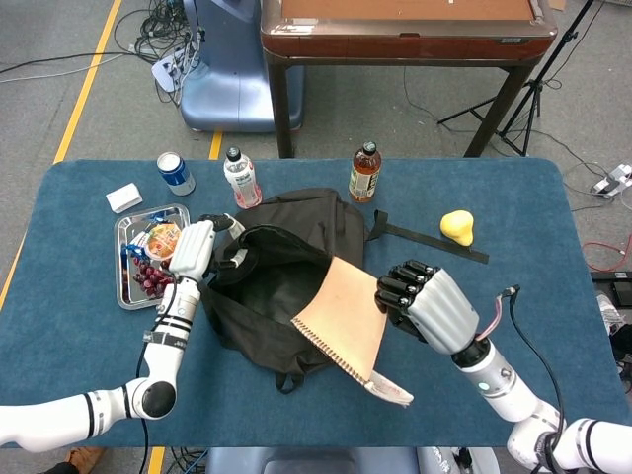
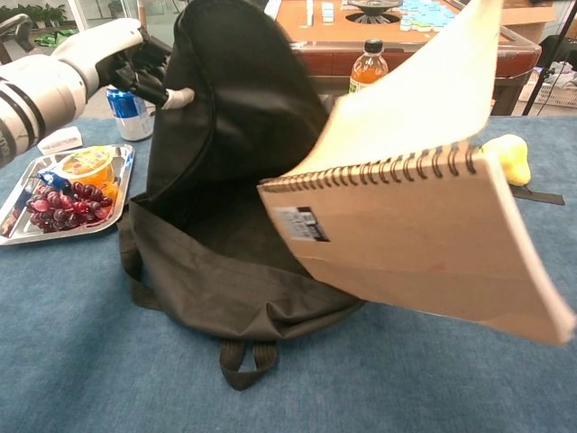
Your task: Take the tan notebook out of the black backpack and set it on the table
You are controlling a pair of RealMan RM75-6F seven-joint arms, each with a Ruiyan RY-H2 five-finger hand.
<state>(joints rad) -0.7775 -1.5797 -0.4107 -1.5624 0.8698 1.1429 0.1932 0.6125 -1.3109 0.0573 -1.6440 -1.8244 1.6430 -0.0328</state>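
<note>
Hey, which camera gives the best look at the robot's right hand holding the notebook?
The head view: the right hand shows whole, dark fingers on the edge of the tan spiral-bound notebook. In the chest view the notebook fills the frame and the hand is out of sight.

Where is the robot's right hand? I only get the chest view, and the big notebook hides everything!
Observer: The head view shows the right hand to the right of the tan notebook, its dark fingers holding the notebook's right edge.
Operator: Is the notebook out of the bag yet?
Observer: Nearly. From above, its left part overlaps the black backpack; the rest hangs past the bag's right side.
Operator: What's the yellow thing peeking out behind it?
Observer: I can't tell what it is. It's a small yellow lump sitting on the blue table beside a black strap.
</note>
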